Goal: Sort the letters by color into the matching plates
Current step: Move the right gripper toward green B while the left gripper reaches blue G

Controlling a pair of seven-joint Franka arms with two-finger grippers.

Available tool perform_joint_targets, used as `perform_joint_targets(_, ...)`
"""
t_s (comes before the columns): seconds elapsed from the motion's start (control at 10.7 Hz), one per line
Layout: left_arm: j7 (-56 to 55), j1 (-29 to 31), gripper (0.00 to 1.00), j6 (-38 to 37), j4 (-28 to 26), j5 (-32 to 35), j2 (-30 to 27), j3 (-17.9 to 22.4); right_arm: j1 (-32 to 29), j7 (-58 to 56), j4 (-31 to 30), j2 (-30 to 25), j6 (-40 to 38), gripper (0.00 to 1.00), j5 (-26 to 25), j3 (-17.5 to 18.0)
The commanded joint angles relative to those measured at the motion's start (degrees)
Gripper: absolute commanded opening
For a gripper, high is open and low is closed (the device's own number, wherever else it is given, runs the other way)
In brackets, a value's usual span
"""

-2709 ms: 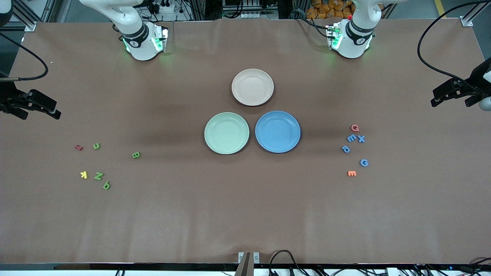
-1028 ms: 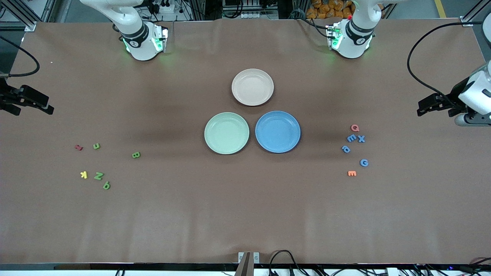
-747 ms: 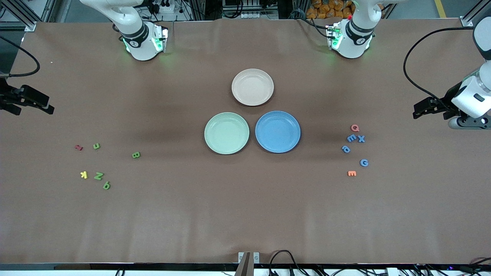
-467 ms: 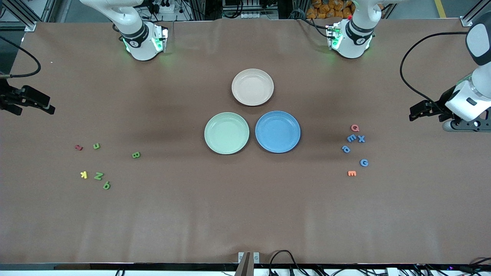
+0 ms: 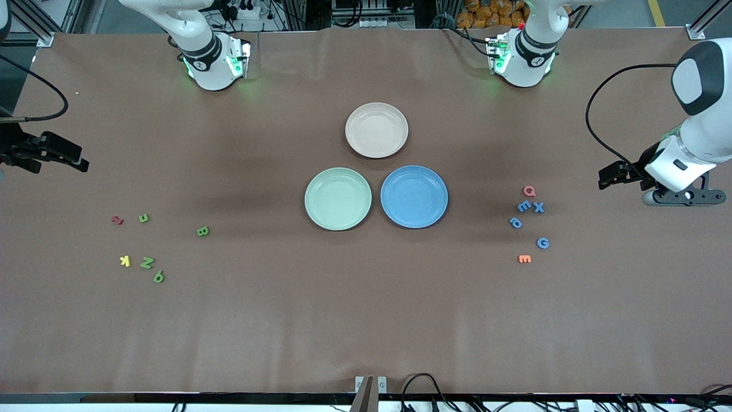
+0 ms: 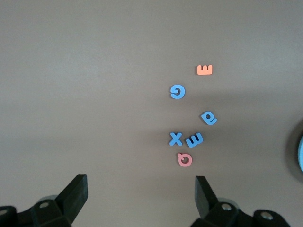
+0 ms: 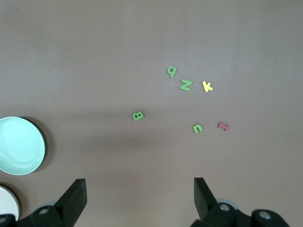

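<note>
Desk [image 5: 366, 320]: brown, fills the front view edge to edge.
Plates: beige plate [image 5: 377, 130] upper centre; green plate [image 5: 338, 198] and blue plate [image 5: 414, 196] just below it, side by side.
Left gripper [image 5: 609, 177]: middle of the frame's right edge, above bare desk near the blue letters, jaws spread wide, holding nothing.
Right gripper [image 5: 74, 162]: frame's left edge, jaws wide apart, holding nothing.
Blue letters [image 5: 524, 206]: four, right of the plates in the frame, with a red letter [image 5: 529, 190] and an orange letter [image 5: 524, 259].
Green letters [image 5: 147, 262]: four, lower left of the plates, with a yellow letter [image 5: 125, 261] and a dark red letter [image 5: 117, 220].
</note>
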Motion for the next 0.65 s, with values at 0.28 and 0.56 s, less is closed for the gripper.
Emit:
perform_joint_targets(0.28,1.53,0.19,1.0,9.66,-6.64,-1.32,1.05,0.27,-0.59,9.74,-11.08,-0.28,12.71,1.0,4.23,0.71)
perform_joint_targets(0.56,3.54,-0.86,1.0,14.4,-7.17,-1.32,3.95,0.27,-0.5,12.65,-18.03,0.25,20.72,1.0,6.6,0.71)
